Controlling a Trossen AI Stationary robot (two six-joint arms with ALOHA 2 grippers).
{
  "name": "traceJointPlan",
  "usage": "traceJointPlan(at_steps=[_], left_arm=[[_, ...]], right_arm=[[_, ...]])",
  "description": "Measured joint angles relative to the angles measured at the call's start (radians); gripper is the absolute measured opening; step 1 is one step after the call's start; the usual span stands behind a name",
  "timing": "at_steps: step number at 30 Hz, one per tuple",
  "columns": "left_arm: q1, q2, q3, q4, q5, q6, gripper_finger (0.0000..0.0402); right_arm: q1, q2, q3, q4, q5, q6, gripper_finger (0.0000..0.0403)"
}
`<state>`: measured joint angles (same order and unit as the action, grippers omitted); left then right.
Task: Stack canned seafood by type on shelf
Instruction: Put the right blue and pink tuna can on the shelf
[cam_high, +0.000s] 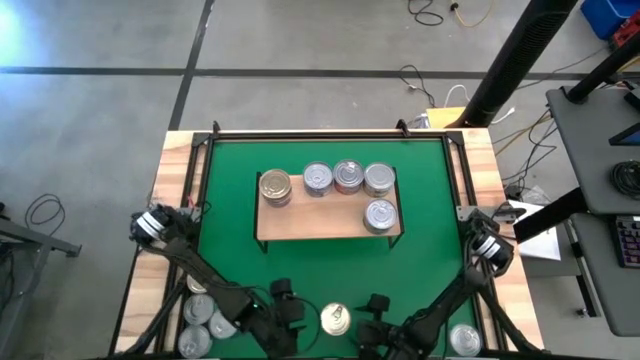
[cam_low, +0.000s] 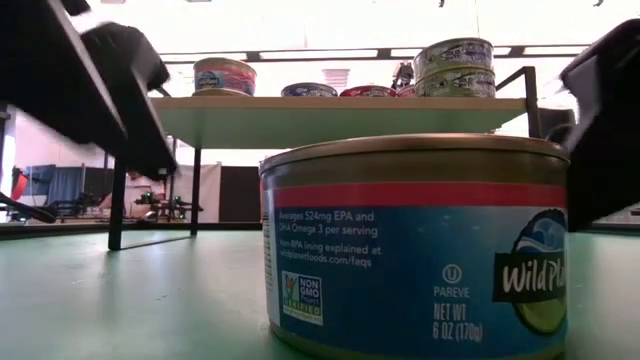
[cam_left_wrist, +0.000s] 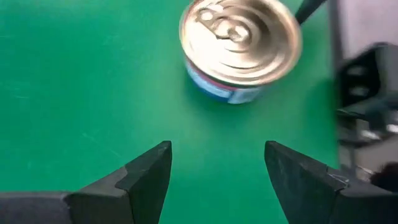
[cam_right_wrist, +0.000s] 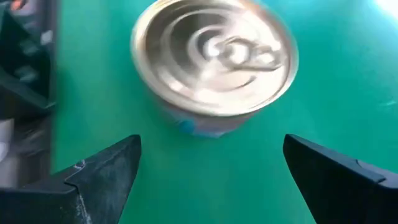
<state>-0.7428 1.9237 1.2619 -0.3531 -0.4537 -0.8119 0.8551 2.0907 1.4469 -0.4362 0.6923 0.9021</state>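
Observation:
A gold-lidded tin with a blue label (cam_high: 335, 319) (cam_low: 420, 250) stands on its base on the green mat near the table's near edge. My left gripper (cam_high: 287, 302) (cam_left_wrist: 217, 168) is open just to the tin's left, and the tin (cam_left_wrist: 239, 46) lies ahead of its fingers. My right gripper (cam_high: 373, 308) (cam_right_wrist: 211, 162) is open just to its right, and the tin (cam_right_wrist: 214, 59) lies ahead of its fingers too. Neither touches it. The wooden shelf (cam_high: 322, 218) carries a gold tin (cam_high: 275, 186) at its left and several silver tins (cam_high: 348, 177) along its far edge and right end.
More tins lie at the mat's near left corner (cam_high: 205, 318) and near right corner (cam_high: 465, 340). In the low view two tins stand stacked at the shelf's right end (cam_low: 455, 65). A black frame (cam_high: 330, 133) rims the mat. Bare mat (cam_high: 330, 265) lies between the shelf and the grippers.

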Motion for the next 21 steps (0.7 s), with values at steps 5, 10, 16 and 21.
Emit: traceJointPlan(at_steps=[5,10,16,21], left_arm=[[0.024,0.123,0.093,-0.036,-0.033,-0.003,0.0243],[0.051,0.240,0.239,-0.091,-0.034,0.154,0.0243],[0.081,0.368,0.444,-0.206,0.019,0.262,0.0238],[0.093,0.457,0.629,-0.329,0.027,0.333,0.0227]], right_arm=[[-0.004,-0.002,-0.037,0.039,0.059,-0.013,0.0384],[-0.012,-0.002,-0.102,0.191,0.060,-0.099,0.0384],[-0.024,-0.003,-0.155,0.302,0.060,-0.114,0.0384],[-0.029,-0.003,-0.163,0.373,0.043,-0.188,0.0384]])
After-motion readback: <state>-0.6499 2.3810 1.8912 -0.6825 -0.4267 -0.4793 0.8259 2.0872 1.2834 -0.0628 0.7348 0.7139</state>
